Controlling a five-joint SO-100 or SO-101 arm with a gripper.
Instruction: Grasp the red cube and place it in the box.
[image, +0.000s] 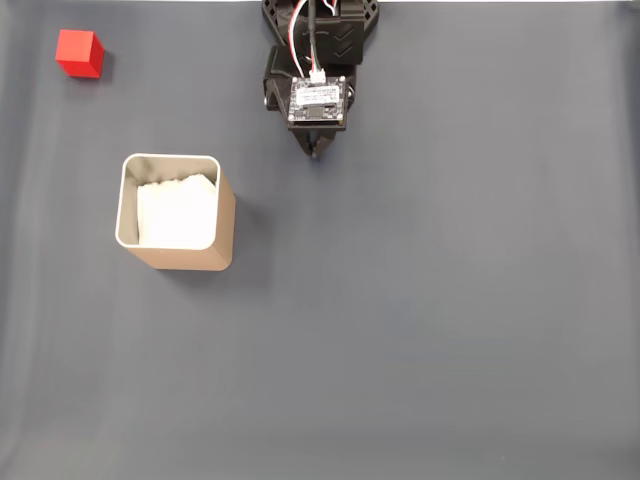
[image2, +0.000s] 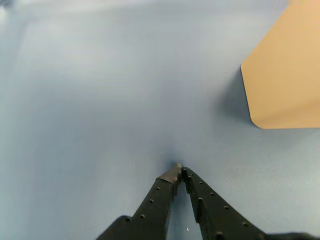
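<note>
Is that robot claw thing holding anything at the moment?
No, nothing. The end effector is shut with its tips together over bare table, and the red cube sits apart in the far corner of the fixed view.

the box (image2: 287, 75) is cut off by the wrist view's right edge.

Red cube (image: 79, 53) sits top left, well apart from the box (image: 225, 225); gripper (image: 315, 152) hangs near top middle.
</note>
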